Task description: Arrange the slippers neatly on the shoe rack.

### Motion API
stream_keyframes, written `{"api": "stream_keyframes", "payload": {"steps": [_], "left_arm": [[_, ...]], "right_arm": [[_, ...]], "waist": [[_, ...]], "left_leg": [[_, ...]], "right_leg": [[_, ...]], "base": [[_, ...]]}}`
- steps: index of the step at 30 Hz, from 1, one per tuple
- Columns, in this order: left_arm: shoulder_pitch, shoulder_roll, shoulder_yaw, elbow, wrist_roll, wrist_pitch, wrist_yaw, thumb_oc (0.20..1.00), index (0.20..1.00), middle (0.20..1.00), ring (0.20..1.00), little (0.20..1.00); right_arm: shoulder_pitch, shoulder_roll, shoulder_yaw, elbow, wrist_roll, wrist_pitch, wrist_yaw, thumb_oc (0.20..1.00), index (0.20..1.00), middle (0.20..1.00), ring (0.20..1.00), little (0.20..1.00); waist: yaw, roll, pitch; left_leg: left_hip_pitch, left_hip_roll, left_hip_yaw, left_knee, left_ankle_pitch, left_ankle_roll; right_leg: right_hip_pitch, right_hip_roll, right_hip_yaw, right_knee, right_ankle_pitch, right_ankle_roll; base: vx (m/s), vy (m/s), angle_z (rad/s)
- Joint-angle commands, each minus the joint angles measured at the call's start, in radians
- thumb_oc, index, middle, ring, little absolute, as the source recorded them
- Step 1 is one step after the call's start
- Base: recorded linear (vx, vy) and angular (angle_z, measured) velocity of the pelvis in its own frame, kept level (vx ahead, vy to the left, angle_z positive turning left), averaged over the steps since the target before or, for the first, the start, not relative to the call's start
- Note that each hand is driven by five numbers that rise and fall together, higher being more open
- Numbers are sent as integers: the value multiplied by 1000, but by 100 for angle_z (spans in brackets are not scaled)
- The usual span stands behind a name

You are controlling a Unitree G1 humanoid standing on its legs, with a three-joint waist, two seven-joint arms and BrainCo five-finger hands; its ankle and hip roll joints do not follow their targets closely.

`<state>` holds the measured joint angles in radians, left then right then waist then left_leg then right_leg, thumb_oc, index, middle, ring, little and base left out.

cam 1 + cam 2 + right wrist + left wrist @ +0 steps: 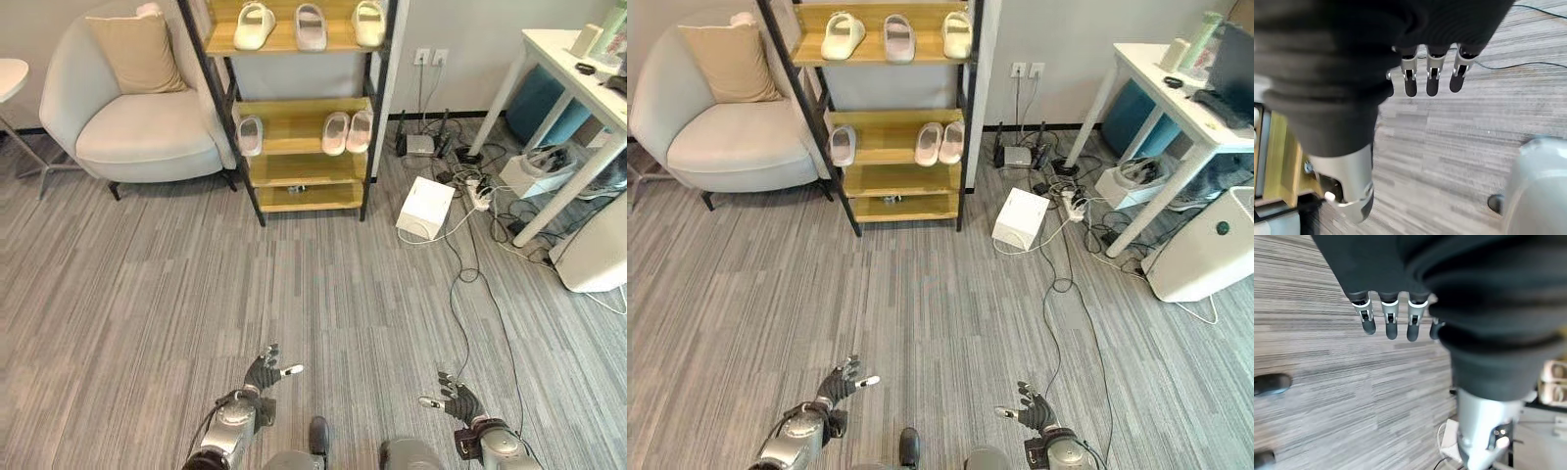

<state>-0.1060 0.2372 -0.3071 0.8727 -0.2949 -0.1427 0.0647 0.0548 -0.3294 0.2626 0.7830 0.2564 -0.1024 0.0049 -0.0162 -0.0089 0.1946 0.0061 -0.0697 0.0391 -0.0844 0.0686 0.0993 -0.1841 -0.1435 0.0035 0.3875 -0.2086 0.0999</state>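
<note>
Both robot hands hang released and empty over the grey striped floor [294, 284], well short of the rack.

Your left robot hand [263, 374] and right robot hand [458, 401] hold nothing, fingers loosely spread. The pale slippers already sit on the black-framed wooden shoe rack [294, 166]: three on the top shelf [310, 25], and on the middle shelf one at left [250, 134] and a pair at right [347, 131]. A light grey armchair [132, 117] stands just beside the rack.
</note>
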Motion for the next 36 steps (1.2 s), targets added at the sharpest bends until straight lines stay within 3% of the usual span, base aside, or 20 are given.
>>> {"api": "stream_keyframes", "payload": {"steps": [1, 6, 8, 10, 11, 14, 16, 19, 20, 21, 24, 25, 27, 29, 31, 32, 34, 36], "left_arm": [[15, 23, 34, -30, 11, -32, 4, 1000, 1000, 1000, 1000, 1000], [7, 21, 38, -35, 22, -28, 2, 1000, 1000, 1000, 1000, 1000], [4, 13, 25, -39, 22, -27, -10, 1000, 1000, 1000, 1000, 1000], [-8, 0, 22, -33, 4, -25, -12, 1000, 1000, 1000, 1000, 1000], [-8, 0, 22, -33, 4, -25, -12, 1000, 1000, 1000, 1000, 1000], [-21, -8, 19, -25, -8, -30, -8, 1000, 1000, 1000, 1000, 1000], [-20, -9, 23, -17, -16, -30, -7, 1000, 1000, 1000, 1000, 1000], [-10, -12, 22, -6, -12, -32, 0, 1000, 1000, 1000, 1000, 1000], [-13, -13, 18, 5, -7, -33, 8, 1000, 1000, 1000, 1000, 1000], [-12, -13, 18, 5, -7, -33, 8, 1000, 1000, 1000, 1000, 1000], [-11, -13, 31, 14, -6, -29, 11, 1000, 1000, 1000, 1000, 1000], [-2, -15, 37, 15, -10, -30, 10, 1000, 1000, 1000, 1000, 1000], [5, -22, 31, 32, -7, -29, 5, 1000, 1000, 1000, 1000, 1000], [13, -3, 30, 15, -3, -31, 3, 1000, 1000, 1000, 1000, 1000], [14, 4, 22, 5, -2, -32, 2, 1000, 1000, 1000, 1000, 1000], [8, 10, 23, 9, 1, -31, 3, 1000, 1000, 1000, 1000, 1000], [7, 15, 25, 10, 4, -28, 1, 1000, 1000, 1000, 1000, 1000], [5, 24, 30, 11, 7, -29, 1, 1000, 1000, 1000, 1000, 1000]], "right_arm": [[12, -11, -24, -33, 24, -28, -1, 1000, 1000, 1000, 1000, 1000], [44, -10, -27, -68, 10, -24, 4, 1000, 1000, 1000, 1000, 1000], [74, -22, -29, -83, 16, -28, 16, 1000, 1000, 1000, 1000, 1000], [73, -46, -19, -91, 23, -28, 28, 1000, 1000, 1000, 1000, 1000], [73, -46, -19, -91, 23, -28, 28, 1000, 1000, 1000, 1000, 1000], [67, -68, -27, -70, 25, -27, 31, 1000, 1000, 1000, 1000, 1000], [69, -76, -35, -70, 25, -24, 33, 1000, 1000, 1000, 1000, 1000], [78, -85, -46, -66, 22, -24, 27, 1000, 1000, 1000, 1000, 1000], [74, -85, -49, -47, 21, -26, 17, 1000, 1000, 1000, 1000, 1000], [74, -85, -49, -47, 21, -26, 17, 1000, 1000, 1000, 1000, 1000], [63, -92, -44, -39, -1, -15, 18, 1000, 1000, 1000, 1000, 1000], [65, -89, -39, -43, -8, -12, 24, 1000, 1000, 1000, 1000, 1000], [58, -65, -32, -20, -22, -4, 19, 1000, 1000, 1000, 1000, 1000], [51, -35, -25, -26, -4, -3, 27, 1000, 1000, 1000, 1000, 1000], [46, -28, -21, -27, 1, -3, 23, 1000, 1000, 1000, 1000, 1000], [38, -19, -15, -29, 0, -2, 25, 1000, 1000, 1000, 1000, 1000], [35, -13, -8, -18, -1, 0, 29, 1000, 1000, 1000, 1000, 1000], [34, -11, -2, -11, 2, 0, 35, 1000, 1000, 1000, 1000, 1000]], "waist": [[-8, -30, 8], [-47, -37, 7], [-64, -36, -13], [-66, -33, -7], [-67, -32, -8], [-53, -46, 14], [-40, -56, 16], [-28, -54, 3], [-19, -33, -3], [-20, -35, 0], [-2, -16, -14], [3, -12, -31], [15, -22, -67], [31, -64, -72], [36, -74, -68], [39, -79, -65], [42, -77, -61], [30, -69, -56]], "left_leg": [[46, 45, 29, 16, -56, -102], [122, 62, 11, 17, -85, -126], [141, 102, -8, 73, -87, -154], [91, 107, -36, 237, -32, -180], [88, 107, -37, 240, -34, -180], [-2, 70, -70, 395, 17, -185], [-60, 73, -46, 347, 2, -171], [-103, 129, 1, 182, 5, -167], [-157, 180, 26, 68, 99, -188], [-148, 178, 26, 58, 104, -188], [-206, 250, 131, -3, 164, -230], [-198, 246, 123, -3, 156, -228], [-171, 204, 153, -3, 138, -207], [-156, 143, 181, 27, 87, -157], [-160, 114, 180, 40, 65, -137], [-149, 89, 186, 35, 47, -119], [-126, 71, 187, 25, 29, -105], [-94, 70, 180, 11, 16, -104]], "right_leg": [[64, 22, -18, -335, 321, 33], [30, 61, -70, -399, 365, 39], [67, 90, -59, -383, 333, 8], [97, 108, -63, -362, 303, -27], [97, 108, -65, -362, 302, -27], [133, 102, -59, -352, 279, -51], [163, 87, -51, -363, 268, -47], [202, 67, -58, -382, 234, -33], [231, 64, -67, -394, 209, -28], [236, 62, -67, -395, 207, -27], [332, 14, -74, -432, 185, 4], [347, 1, -72, -441, 181, 15], [363, -76, -74, -443, 207, 52], [311, -148, -31, -373, 340, 75], [294, -173, -32, -339, 397, 78], [274, -191, -29, -293, 454, 80], [253, -196, -31, -250, 483, 78], [212, -138, -5, -252, 440, 63]], "base": [[254, -108, -10], [304, -176, 9], [329, -347, 49], [234, -289, 39], [143, -200, 17], [166, -127, -4], [222, -41, 5], [298, 77, -7], [283, 121, 4], [379, 192, 8], [428, 295, 3], [611, 537, -13], [499, 497, -44], [348, 440, -43], [165, 294, 8], [100, 200, 44], [145, 218, 44], [237, 165, 4]]}}
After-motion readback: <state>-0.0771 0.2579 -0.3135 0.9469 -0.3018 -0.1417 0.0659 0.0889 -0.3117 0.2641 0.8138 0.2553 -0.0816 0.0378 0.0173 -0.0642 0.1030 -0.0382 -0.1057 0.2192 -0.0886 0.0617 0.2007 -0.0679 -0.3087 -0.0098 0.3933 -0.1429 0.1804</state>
